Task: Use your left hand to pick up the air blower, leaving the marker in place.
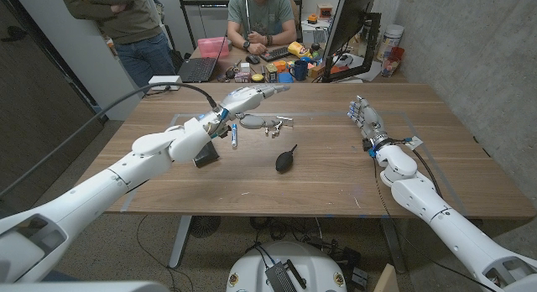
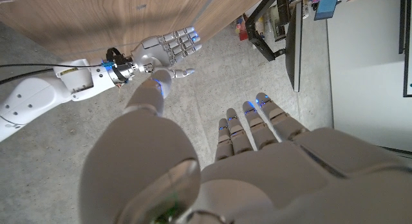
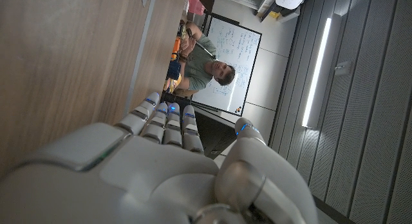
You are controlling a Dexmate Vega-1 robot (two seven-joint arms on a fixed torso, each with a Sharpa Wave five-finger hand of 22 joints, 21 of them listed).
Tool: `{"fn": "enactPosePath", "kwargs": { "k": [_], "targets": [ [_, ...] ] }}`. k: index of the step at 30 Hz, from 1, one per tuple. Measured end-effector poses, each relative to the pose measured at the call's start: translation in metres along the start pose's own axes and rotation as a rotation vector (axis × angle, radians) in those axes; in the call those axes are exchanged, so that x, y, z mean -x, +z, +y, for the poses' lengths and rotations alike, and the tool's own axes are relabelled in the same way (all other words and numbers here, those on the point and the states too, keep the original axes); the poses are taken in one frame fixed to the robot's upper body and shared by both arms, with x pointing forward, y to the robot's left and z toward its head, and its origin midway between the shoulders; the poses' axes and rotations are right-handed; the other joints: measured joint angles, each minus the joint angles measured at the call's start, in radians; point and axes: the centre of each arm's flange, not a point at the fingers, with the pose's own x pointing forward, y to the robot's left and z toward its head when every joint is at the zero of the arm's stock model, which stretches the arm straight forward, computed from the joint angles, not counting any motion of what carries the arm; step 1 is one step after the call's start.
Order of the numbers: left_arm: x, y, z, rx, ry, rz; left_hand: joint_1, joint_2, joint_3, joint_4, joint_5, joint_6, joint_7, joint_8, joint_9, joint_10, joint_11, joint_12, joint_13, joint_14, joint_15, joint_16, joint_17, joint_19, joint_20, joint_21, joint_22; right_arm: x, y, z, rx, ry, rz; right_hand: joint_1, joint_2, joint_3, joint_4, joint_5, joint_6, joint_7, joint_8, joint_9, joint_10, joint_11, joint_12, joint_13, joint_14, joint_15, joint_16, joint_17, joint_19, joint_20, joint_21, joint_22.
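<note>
Head view: left hand (image 1: 252, 97) raised upper centre, fingers straight and apart, holding nothing. Black, bulb-shaped air blower (image 1: 285, 159) with tapered nozzle at frame centre on grained wooden worktop (image 1: 336, 183). Slim marker (image 1: 233, 138) just left, near the forearm; likely knocked during descent. Right hand (image 1: 363, 120) open, upright, right of centre.

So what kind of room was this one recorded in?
Most likely a robotics lab or workshop: a cluttered desk with a laptop and monitor behind the wooden table, and a whiteboard on the wall.
</note>
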Motion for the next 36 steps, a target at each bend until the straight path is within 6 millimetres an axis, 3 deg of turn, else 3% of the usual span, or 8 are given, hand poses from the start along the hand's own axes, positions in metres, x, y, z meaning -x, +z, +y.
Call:
{"fn": "enactPosePath", "kwargs": {
  "k": [2,6,11,17,24,36],
  "targets": [
    [-0.001,0.002,0.000,-0.011,-0.021,-0.014,0.019,0.000,-0.014,0.002,0.005,-0.010,0.006,0.000,0.004,-0.007,0.006,0.000,0.003,-0.001,-0.001,0.000,0.001,0.015,0.041,0.000,0.001,0.000,0.000,0.002,-0.001,-0.002,0.002,0.000,0.000,0.000,0.000,0.000,0.000,0.000,0.000,0.000,0.000,0.000,0.000,0.000,0.000,0.000,0.000,0.000,0.000,0.000,0.000,0.000],
    [-0.002,0.006,-0.002,-0.013,-0.054,-0.025,0.046,0.002,-0.061,0.006,0.005,-0.025,0.006,0.008,0.009,-0.017,0.005,0.005,0.013,0.020,0.005,0.010,0.006,0.085,0.153,0.024,0.003,-0.001,0.000,0.005,-0.003,-0.004,0.008,0.000,0.000,0.000,0.000,0.000,0.000,0.000,0.000,0.000,0.000,0.000,0.000,0.000,0.000,0.000,0.000,0.000,-0.006,0.006,0.000,0.000],
    [-0.005,0.008,0.001,0.016,-0.075,-0.026,0.051,-0.004,-0.092,0.012,0.005,-0.032,0.004,0.012,0.014,-0.030,0.005,0.005,0.018,0.038,0.020,0.010,0.006,0.144,0.211,0.035,0.007,-0.004,0.002,0.008,-0.003,-0.008,0.011,0.000,0.000,0.000,0.000,0.000,0.004,-0.004,0.000,0.000,0.000,0.000,0.000,0.000,0.000,0.000,0.000,0.000,-0.007,0.018,0.000,0.000],
    [-0.008,0.017,0.000,0.079,-0.107,-0.032,0.051,-0.004,-0.124,0.015,0.005,-0.036,-0.001,0.018,0.014,-0.030,0.005,0.016,0.022,0.050,0.032,0.018,0.006,0.190,0.232,0.042,0.005,-0.008,0.003,0.012,-0.003,-0.012,0.015,0.000,0.000,0.000,0.000,0.000,0.006,-0.006,0.000,0.000,0.000,0.000,0.000,0.000,0.000,0.000,0.000,0.000,-0.007,0.018,0.000,0.000],
    [-0.015,0.034,-0.003,0.153,-0.163,-0.036,0.051,-0.004,-0.178,0.016,0.005,0.046,-0.016,0.049,0.014,0.021,-0.012,0.042,0.030,0.082,0.029,0.024,0.010,0.246,0.241,0.050,0.004,-0.010,0.004,0.013,-0.002,-0.017,0.021,0.000,0.000,0.000,0.000,0.000,0.006,-0.006,0.000,0.000,0.000,0.000,0.000,0.000,0.000,0.000,0.000,0.000,-0.014,0.025,0.000,0.000],
    [-0.014,0.051,-0.008,0.198,-0.266,0.002,0.055,0.000,-0.196,0.016,0.005,0.085,-0.027,0.056,0.014,0.055,-0.019,0.054,0.033,0.091,0.030,0.025,0.010,0.254,0.243,0.044,0.004,-0.005,0.004,0.008,-0.011,-0.032,0.030,0.000,0.000,0.000,0.000,0.000,0.005,-0.006,0.000,0.000,0.000,0.000,0.000,0.000,0.000,0.000,0.000,0.000,-0.018,0.029,0.000,0.000]
  ]
}}
